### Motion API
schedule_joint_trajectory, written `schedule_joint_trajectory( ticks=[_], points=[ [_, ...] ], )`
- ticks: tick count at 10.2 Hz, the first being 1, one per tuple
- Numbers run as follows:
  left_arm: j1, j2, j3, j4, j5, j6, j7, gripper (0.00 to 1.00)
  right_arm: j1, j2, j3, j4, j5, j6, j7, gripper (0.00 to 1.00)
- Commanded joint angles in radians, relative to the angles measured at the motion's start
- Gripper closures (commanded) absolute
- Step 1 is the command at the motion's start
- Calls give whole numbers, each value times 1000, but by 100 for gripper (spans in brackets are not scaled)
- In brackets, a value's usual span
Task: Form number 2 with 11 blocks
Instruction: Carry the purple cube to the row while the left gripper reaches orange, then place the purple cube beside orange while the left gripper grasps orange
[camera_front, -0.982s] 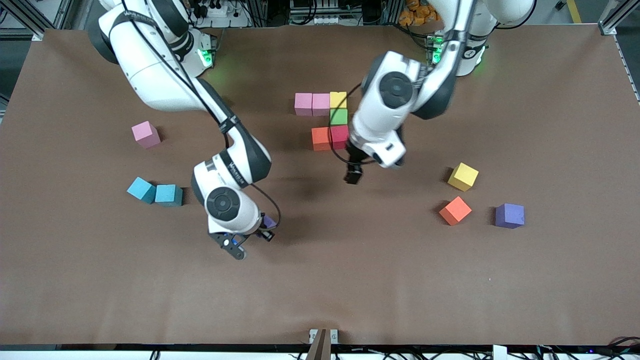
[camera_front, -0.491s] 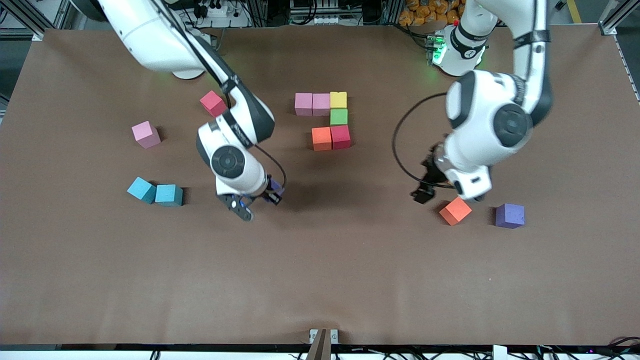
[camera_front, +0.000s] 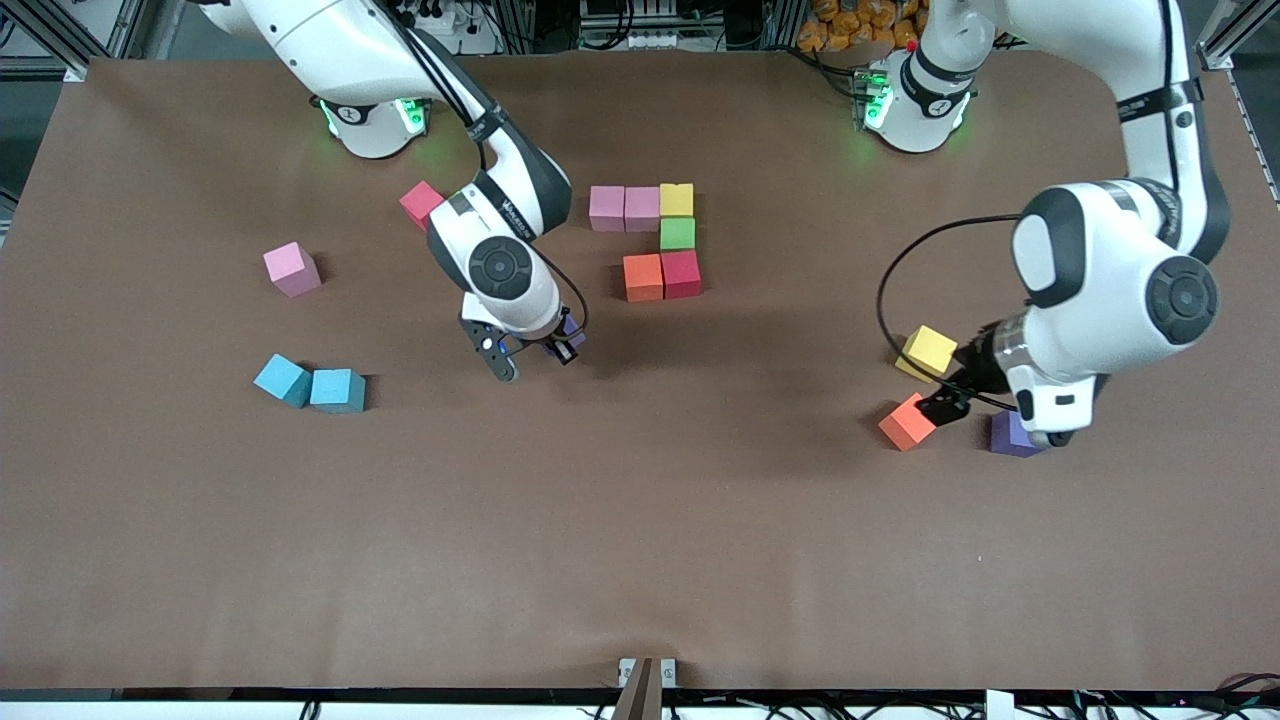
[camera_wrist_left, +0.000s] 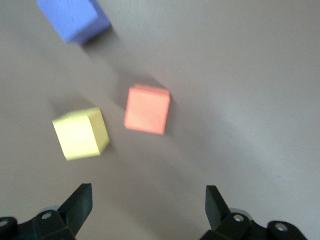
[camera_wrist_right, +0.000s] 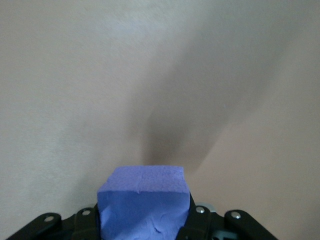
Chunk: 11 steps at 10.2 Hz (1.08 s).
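The number 2 (camera_front: 655, 239) was only half built: two pink, a yellow, a green, a red and an orange cube sat toward the robots' bases, mid-table. Best move, I reckon, was bringing the purple block (camera_wrist_right: 144, 204) down square, flush beside the orange one, without nudging the rest. The right gripper (camera_front: 553, 350) had it pinched tight, up over bare table beside the digit. The left gripper (camera_wrist_left: 147, 210) hung wide open over the loose orange block (camera_wrist_left: 147, 109), yellow block (camera_wrist_left: 80, 133) just beside.

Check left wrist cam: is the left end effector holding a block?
No. The left end effector is open and empty, with the yellow block and orange block lying on the table ahead of it.
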Motion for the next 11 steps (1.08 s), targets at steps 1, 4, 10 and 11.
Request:
schedule_joint_trajectory(
  ticks=[1, 4, 10, 11],
  points=[
    [79, 116, -8, 74, 1, -22, 159, 0, 62, -25, -6, -58, 9, 60, 151, 100],
    [244, 182, -168, 180, -8, -14, 152, 0, 76, -25, -7, -113, 9, 132, 280, 100],
    [295, 244, -262, 189, -9, 63, 153, 0, 129, -40, -7, -205, 8, 194, 578, 100],
    [295, 247, -278, 162, -11, 80, 153, 0, 132, -65, -6, -238, 8, 203, 578, 100]
  ],
)
